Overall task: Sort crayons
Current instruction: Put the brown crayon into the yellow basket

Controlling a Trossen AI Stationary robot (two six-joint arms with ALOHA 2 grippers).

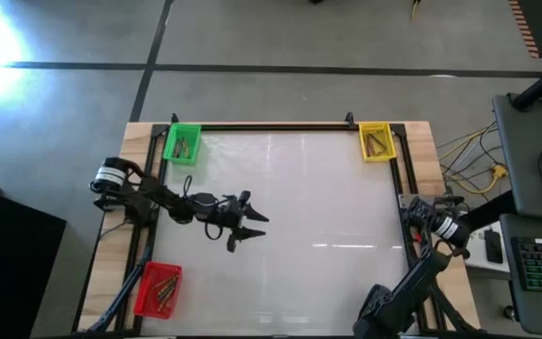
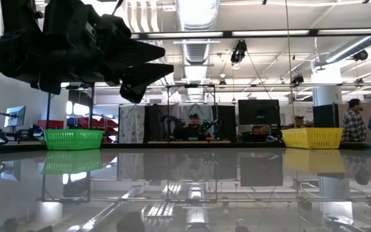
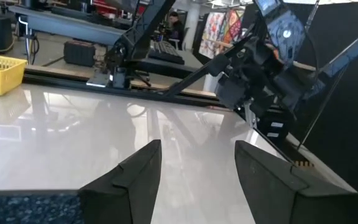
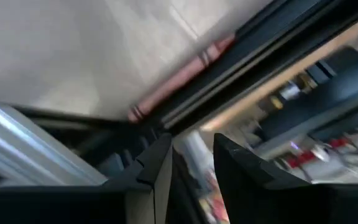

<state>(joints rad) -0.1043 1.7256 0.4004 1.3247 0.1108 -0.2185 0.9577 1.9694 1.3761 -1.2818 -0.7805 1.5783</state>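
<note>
Crayons [image 1: 182, 146] lie in small heaps inside three bins on the white table [image 1: 327, 217], and we see none loose on the open middle of the surface from above. The green bin [image 1: 182, 143] sits at about eleven o'clock of the table, the yellow bin [image 1: 376, 141] at about one o'clock, and the red bin [image 1: 158, 289] at about seven o'clock, each holding a few thin sticks. We find one more, a pinkish crayon [image 4: 182, 74], only in the right wrist view, lying along the dark frame at the table's edge. Our left gripper [image 1: 249, 229] hangs above the table at about nine o'clock, a little left of centre, its fingers [image 3: 135, 177] spread to a moderate gap with nothing between them; in the low view it hovers high above the glossy top. Our right gripper [image 1: 420, 213] waits at about four o'clock, over the table's right rail, and its fingers [image 4: 157, 165] stand narrowly apart, holding nothing. Beyond the far edge, in the low view, we see a person [image 2: 194, 126] seated behind equipment and two more people [image 2: 366, 121] standing at the right.
</note>
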